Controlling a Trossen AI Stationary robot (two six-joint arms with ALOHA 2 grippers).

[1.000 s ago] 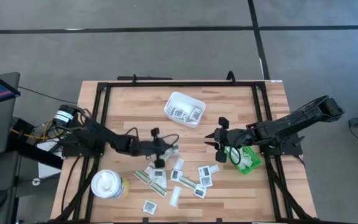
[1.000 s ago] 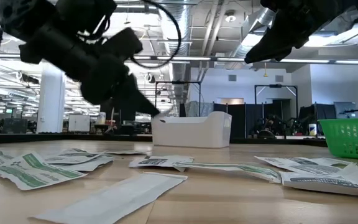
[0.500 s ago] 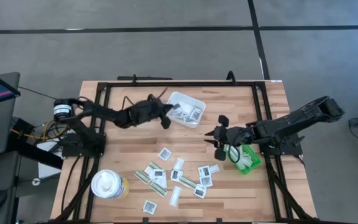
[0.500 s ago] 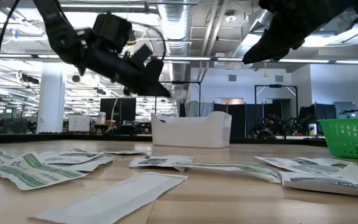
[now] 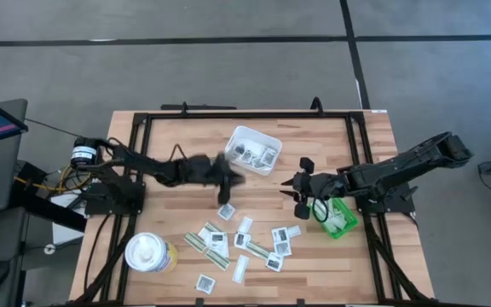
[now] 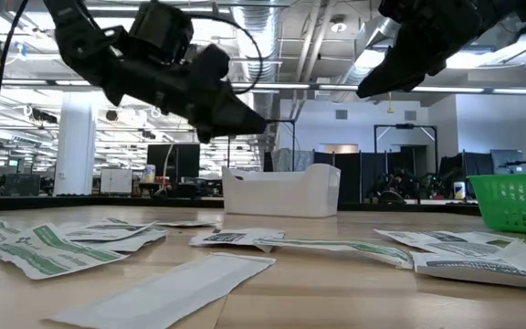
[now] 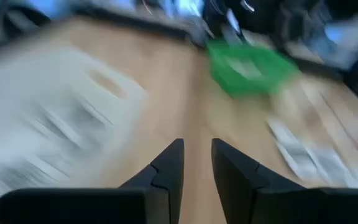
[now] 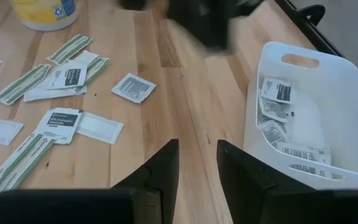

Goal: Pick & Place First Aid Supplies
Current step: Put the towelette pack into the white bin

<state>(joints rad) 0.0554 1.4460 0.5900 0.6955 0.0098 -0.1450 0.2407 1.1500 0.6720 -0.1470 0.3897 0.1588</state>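
Packets are spread across the table's near half, from about 7 to 5 o'clock of its centre: square white ones with dark print and narrow white-and-olive strips, all lying flat. A few more already lie in the tray, at 12 o'clock of the centre. The bin stands at 4 o'clock, a white-and-yellow tub at 8 o'clock.

The left gripper is held above the bare wood between tray and packets, its fingers a narrow gap apart with nothing seen between them. The right gripper is parked at 3 o'clock beside the bin, fingers likewise slightly parted and empty.

Judged from this, another packet is to be fetched by the left arm. A lone packet just nearer than the gripper is best chosen, approached steeply, with the fingers widened first and one edge caught, since flat packets slide on wood and overlapped ones may be lifted together.

Print on the packets is too small to be read; a recycling mark is seen on the tub.
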